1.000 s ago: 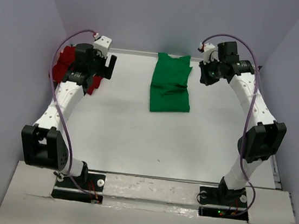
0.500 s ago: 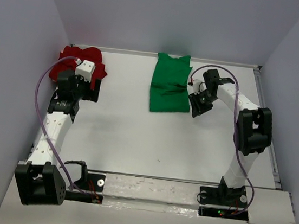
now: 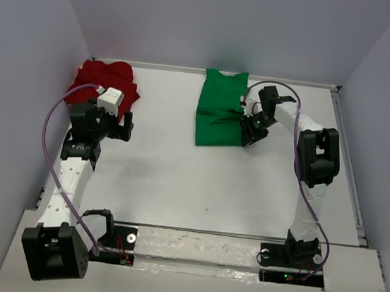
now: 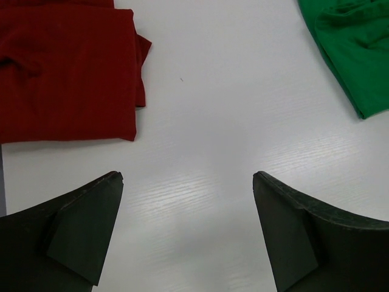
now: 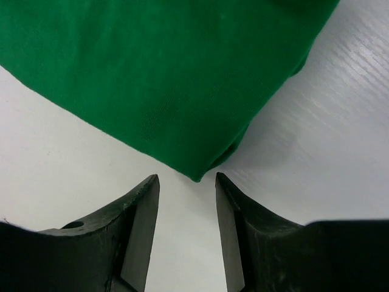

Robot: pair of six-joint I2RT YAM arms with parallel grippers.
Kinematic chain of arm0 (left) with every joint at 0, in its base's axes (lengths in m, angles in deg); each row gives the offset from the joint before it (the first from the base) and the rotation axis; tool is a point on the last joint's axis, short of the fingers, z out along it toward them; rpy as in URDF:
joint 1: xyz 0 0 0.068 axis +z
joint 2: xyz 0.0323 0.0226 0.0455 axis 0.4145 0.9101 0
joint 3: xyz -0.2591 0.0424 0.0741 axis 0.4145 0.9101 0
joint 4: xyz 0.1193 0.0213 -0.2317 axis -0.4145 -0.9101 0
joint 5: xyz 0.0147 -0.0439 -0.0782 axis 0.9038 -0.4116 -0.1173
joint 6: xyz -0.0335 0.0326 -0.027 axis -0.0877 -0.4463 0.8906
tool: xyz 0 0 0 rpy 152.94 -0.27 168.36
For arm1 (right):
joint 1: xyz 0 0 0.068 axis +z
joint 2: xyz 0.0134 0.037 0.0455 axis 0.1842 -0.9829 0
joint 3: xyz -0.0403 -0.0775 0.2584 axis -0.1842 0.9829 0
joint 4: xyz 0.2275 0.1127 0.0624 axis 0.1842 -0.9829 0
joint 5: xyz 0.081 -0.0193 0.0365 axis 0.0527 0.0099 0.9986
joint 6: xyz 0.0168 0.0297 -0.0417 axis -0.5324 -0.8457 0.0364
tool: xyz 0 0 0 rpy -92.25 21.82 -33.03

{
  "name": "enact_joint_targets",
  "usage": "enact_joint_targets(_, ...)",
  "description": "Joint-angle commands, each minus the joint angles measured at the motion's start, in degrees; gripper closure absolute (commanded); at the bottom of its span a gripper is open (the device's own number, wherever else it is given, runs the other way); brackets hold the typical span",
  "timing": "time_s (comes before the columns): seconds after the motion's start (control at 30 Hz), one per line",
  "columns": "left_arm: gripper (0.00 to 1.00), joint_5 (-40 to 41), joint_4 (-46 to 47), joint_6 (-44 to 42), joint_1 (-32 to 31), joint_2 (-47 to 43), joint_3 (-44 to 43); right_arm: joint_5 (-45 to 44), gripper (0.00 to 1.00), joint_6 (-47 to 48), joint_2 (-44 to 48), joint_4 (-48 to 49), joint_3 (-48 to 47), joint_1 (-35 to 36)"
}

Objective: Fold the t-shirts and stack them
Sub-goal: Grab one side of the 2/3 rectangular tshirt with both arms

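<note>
Bright green cloth t-shirt (image 3: 222, 110) lies at the far edge of the table (image 3: 176, 179); right gripper (image 5: 185, 179), jaws half apart, faces its near right corner; best pinch every layer; deep red cloth t-shirt (image 3: 104, 78) far left; left gripper (image 4: 188, 176) wide, empty.

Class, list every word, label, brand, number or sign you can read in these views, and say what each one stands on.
None: no text can be read in any view.
The green t-shirt and the red t-shirt are plain, with no print or tag showing.
The white table bears no markings.
The right arm's base shows only tiny lights, no legible label.
</note>
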Motion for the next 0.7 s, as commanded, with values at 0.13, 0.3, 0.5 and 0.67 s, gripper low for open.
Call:
enact_joint_targets(0.13,0.01,-5.0,5.7,3.05,1.06,-1.52,2.71,1.93,0.52,-0.36,-2.33,0.05,-6.12,-0.29)
enact_joint_targets(0.3,0.02,-5.27,5.71,3.4,0.97,-1.08,2.62,1.67,0.52,0.26,-5.14,-0.83,-8.06,-0.29)
enact_joint_targets(0.5,0.06,-5.97,5.53,3.4,0.98,-0.46,2.45,1.14,0.52,0.26,-7.33,-0.83,-8.24,-0.29)
enact_joint_targets(0.67,0.1,-7.11,5.35,3.84,0.98,0.5,1.92,-0.27,0.56,0.61,-7.51,-0.39,-6.83,-0.29)
